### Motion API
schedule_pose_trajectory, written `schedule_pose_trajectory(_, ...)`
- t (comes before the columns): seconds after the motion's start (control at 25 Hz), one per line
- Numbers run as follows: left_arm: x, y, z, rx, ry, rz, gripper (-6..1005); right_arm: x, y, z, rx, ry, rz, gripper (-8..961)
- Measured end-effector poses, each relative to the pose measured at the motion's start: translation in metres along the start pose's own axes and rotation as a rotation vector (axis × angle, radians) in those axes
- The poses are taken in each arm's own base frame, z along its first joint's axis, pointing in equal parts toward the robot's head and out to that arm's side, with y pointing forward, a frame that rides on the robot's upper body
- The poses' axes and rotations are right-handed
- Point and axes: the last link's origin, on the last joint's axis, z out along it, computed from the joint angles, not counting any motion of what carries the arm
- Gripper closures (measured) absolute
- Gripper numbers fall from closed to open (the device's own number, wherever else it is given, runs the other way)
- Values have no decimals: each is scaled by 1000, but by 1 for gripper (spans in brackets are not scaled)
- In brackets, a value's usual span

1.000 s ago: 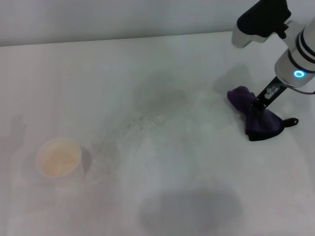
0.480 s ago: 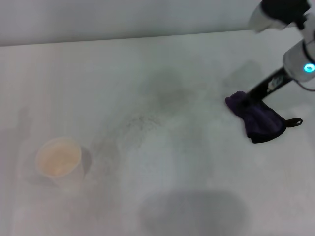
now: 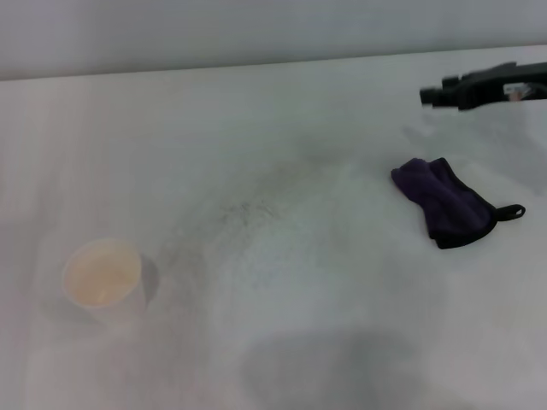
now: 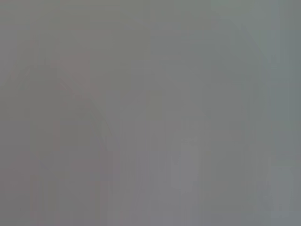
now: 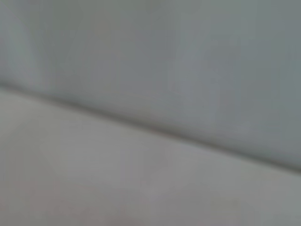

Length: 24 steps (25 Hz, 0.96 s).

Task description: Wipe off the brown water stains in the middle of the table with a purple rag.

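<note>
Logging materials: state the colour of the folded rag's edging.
Black edging on the small dark purple folded cloth rag, clearest in the head view.

Bare test-bench setting, broad white table (image 3: 282, 128) against a plain pale wall (image 3: 256, 30), lone paper cup (image 3: 102, 275), robot gripper (image 3: 436, 94)

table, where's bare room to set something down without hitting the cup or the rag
The table is mostly bare: the wide stretch between the cup on the left and the rag on the right, plus the whole near edge. Tightest is the far right, where the right gripper hangs above the top, beyond the rag.
</note>
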Motion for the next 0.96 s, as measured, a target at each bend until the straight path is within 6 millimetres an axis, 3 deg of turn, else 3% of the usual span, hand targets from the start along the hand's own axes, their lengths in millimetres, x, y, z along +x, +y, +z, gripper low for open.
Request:
schedule_pose_trajectory(0.36, 1, 1, 2, -1, 6, -3, 107, 41, -19, -18, 23, -424, 40, 478)
schedule_pose_trajectory(0.68, 0, 3, 1, -1, 0, -9, 107, 83, 1, -12, 114, -665, -25, 478)
schedule_pose_trajectory(0.96, -1, 4, 0, 0, -3, -13, 107, 99, 5, -9, 226, -714, -22, 478)
